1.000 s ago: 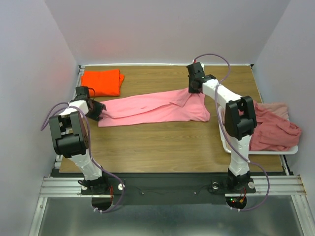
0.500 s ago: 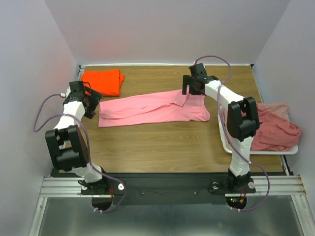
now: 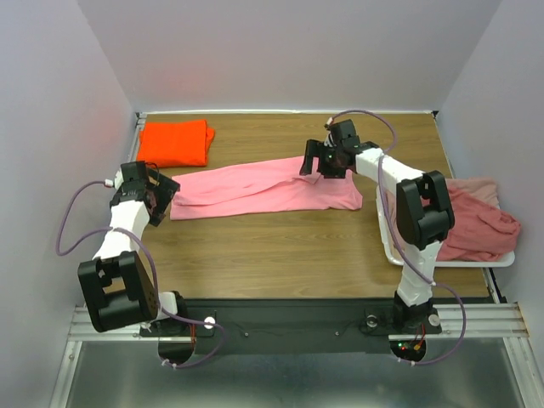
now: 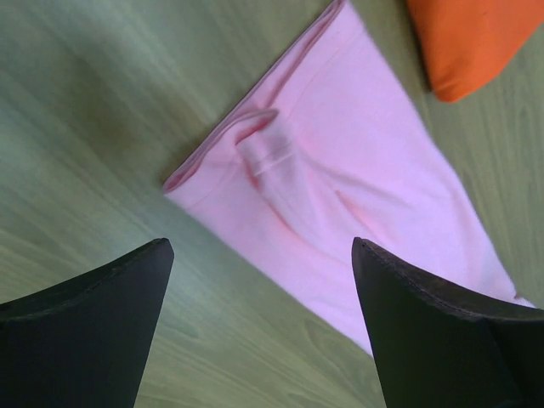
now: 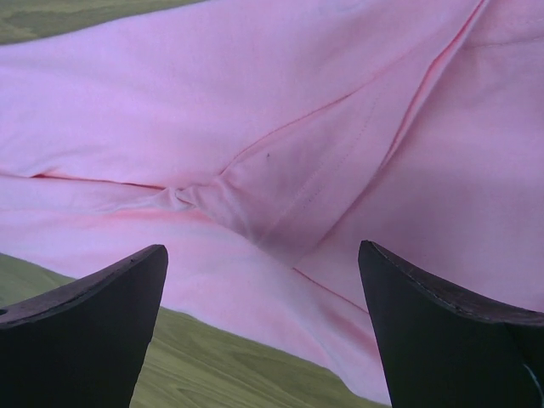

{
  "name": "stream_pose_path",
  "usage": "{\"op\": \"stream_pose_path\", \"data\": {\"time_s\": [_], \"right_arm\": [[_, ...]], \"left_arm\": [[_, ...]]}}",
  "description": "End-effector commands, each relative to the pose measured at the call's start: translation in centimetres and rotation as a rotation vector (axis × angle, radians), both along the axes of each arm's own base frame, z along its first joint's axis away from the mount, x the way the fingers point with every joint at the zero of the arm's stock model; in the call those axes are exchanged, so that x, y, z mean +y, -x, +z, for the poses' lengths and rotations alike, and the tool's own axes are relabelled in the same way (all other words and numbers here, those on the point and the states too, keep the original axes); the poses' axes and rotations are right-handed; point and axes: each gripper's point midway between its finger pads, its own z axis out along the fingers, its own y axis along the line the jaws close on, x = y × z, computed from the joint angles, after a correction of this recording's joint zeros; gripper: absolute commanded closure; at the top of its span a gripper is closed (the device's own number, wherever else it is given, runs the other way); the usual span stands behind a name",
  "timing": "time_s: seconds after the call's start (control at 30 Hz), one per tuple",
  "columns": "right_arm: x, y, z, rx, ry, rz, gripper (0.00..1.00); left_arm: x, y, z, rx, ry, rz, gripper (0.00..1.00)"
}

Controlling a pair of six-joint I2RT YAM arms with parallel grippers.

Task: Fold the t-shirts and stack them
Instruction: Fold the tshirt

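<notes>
A light pink t-shirt (image 3: 263,187), folded into a long strip, lies flat across the middle of the table. My left gripper (image 3: 160,200) hovers open just off its left end (image 4: 357,195), holding nothing. Over the strip's right part my right gripper (image 3: 320,164) is open too, with creased pink cloth (image 5: 255,127) below its fingers. A folded bright orange t-shirt (image 3: 174,142) rests at the back left and shows in the left wrist view's corner (image 4: 467,42). Crumpled dusty rose t-shirts (image 3: 476,225) are piled at the right.
The rose shirts lie in a white tray (image 3: 455,263) at the table's right edge, beside the right arm's base. Bare wooden tabletop (image 3: 272,246) stretches between the pink strip and the arm bases. Walls close in the left, back and right sides.
Both grippers have opened and let go of the pink shirt's ends. The left gripper drew back off the left end; the right one shifted left and nearer over the cloth.
</notes>
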Motion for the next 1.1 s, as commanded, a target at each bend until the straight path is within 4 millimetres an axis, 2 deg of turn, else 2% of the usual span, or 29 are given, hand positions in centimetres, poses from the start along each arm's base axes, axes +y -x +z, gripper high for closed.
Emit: {"op": "stream_pose_path", "data": {"time_s": [0.0, 0.37, 0.47, 0.63, 0.7, 0.73, 0.83, 0.93, 1.07], "right_arm": [[2.4, -1.4, 1.1, -0.046, -0.080, 0.047, 0.00], [3.1, -2.7, -1.2, -0.012, -0.088, 0.037, 0.00], [3.3, -3.4, -0.9, -0.027, -0.091, 0.030, 0.00], [4.1, -4.9, 0.8, -0.070, -0.119, 0.033, 0.00], [4.3, -5.5, 0.7, -0.068, -0.126, 0.028, 0.00], [4.6, -6.1, 1.5, -0.089, -0.135, 0.028, 0.00], [5.3, -7.5, 0.7, -0.085, -0.151, 0.025, 0.00], [6.3, -9.7, 0.9, -0.108, -0.180, 0.017, 0.00], [6.9, -12.4, 2.9, -0.182, -0.195, 0.000, 0.00]], "left_arm": [[0.2, 1.1, 0.4, -0.027, -0.034, 0.005, 0.02], [1.1, 1.4, -0.1, 0.014, -0.074, 0.026, 0.02], [1.3, 1.5, -0.3, 0.023, -0.086, 0.028, 0.02], [1.2, 1.4, -0.4, 0.023, -0.083, 0.025, 0.02], [1.3, 1.3, -0.4, 0.023, -0.085, 0.027, 0.02], [1.3, 1.3, -0.5, 0.028, -0.086, 0.027, 0.02], [1.4, 1.2, -0.7, 0.039, -0.087, 0.024, 0.02], [1.6, 1.1, -0.8, 0.055, -0.093, 0.023, 0.02], [1.2, 0.7, -0.7, 0.037, -0.075, 0.010, 0.02]]}}
